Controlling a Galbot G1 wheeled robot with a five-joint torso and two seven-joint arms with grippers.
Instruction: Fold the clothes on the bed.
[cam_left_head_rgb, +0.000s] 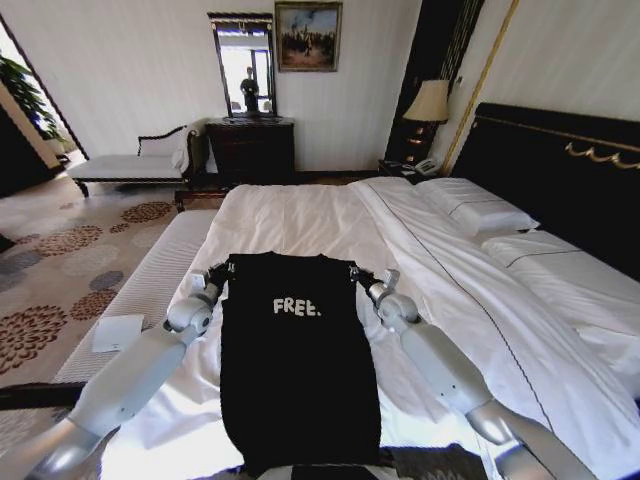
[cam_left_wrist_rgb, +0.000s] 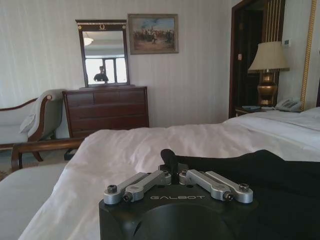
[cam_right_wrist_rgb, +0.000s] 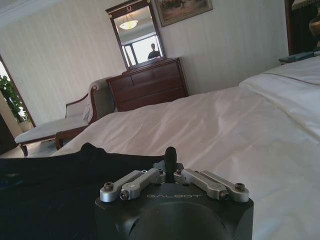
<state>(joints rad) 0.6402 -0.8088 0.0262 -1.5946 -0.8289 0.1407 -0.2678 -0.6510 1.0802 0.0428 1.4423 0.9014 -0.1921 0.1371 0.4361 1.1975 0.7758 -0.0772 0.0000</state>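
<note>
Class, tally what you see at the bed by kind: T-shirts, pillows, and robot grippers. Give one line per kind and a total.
Black T-shirt: 1
White pillows: 2
Grippers, left gripper and right gripper, each at a top corner of the shirt: 2
Total: 5

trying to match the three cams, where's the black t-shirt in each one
Head view: black T-shirt is held up at centre, over the bed, between both arms.
Left wrist view: beside and behind the left gripper.
Right wrist view: beside the right gripper.
Shared landmark: mirror over the dresser.
</note>
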